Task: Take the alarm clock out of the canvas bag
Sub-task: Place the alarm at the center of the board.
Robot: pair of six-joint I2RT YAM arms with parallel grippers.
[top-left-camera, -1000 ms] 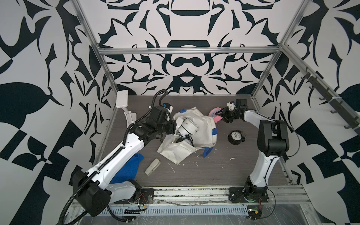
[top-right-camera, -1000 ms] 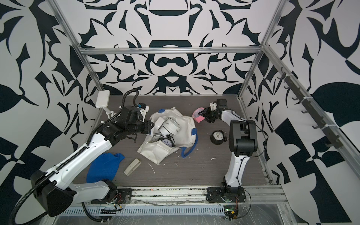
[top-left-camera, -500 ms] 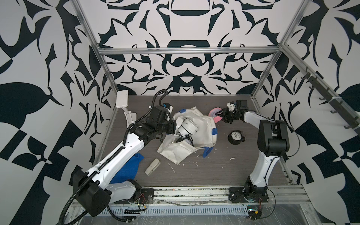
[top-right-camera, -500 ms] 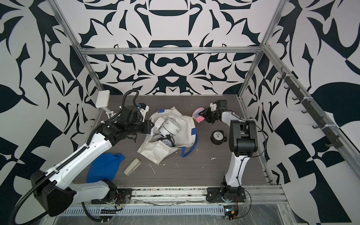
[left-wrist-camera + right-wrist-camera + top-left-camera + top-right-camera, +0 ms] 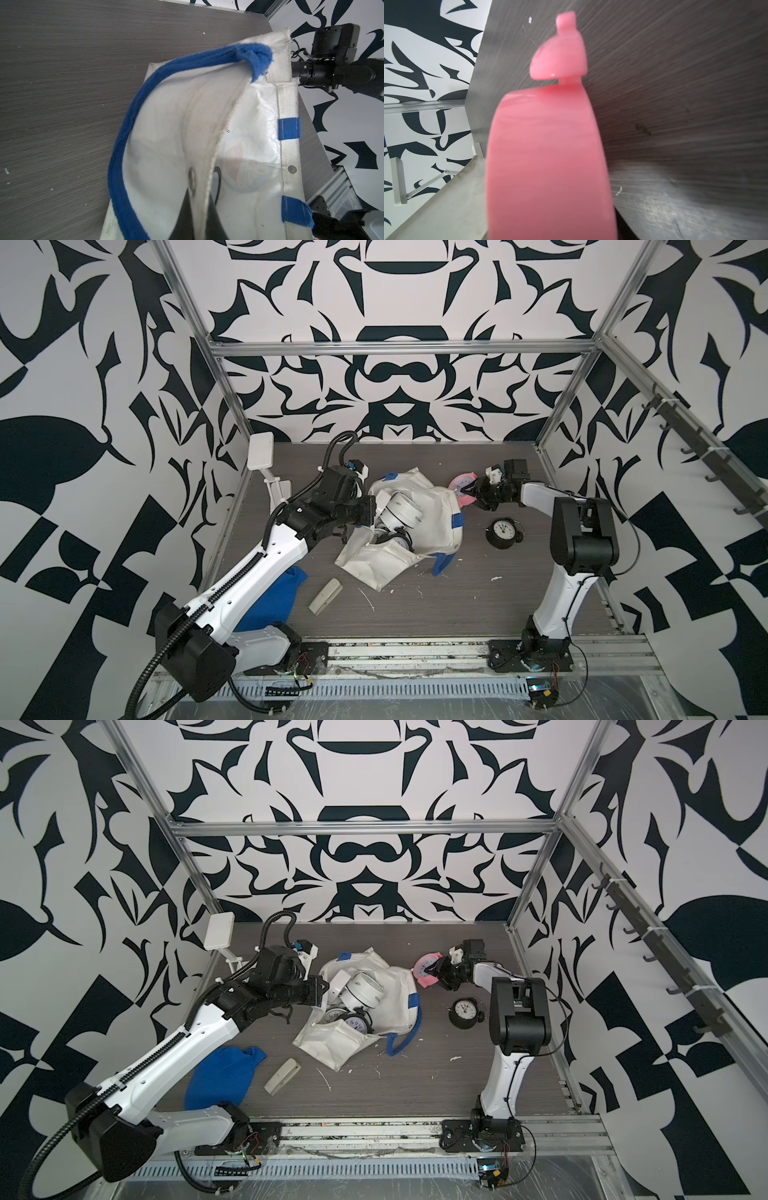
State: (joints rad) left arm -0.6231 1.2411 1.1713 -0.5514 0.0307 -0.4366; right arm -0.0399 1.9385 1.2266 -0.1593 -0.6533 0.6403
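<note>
The glossy pink plastic alarm clock [image 5: 459, 488], round with a bell on top, is tilting its face up just outside the off-white canvas bag [image 5: 436, 510], near the blue-patched rim. Right claw [image 5: 471, 497] is straddling it, can't tell if it's actually squeezing. The bag is slumping on the woodgrain counter [image 5: 457, 605], with the left claw [image 5: 200, 212] pinching its stitched hem tight.

the canvas bag [image 5: 395, 990] lies crumpled, clocks [image 5: 360, 992] showing inside. at its two o'clock the right gripper [image 5: 432, 972] meets a pink alarm clock [image 5: 424, 963]; a black alarm clock [image 5: 464, 1009] lies at three o'clock.
</note>
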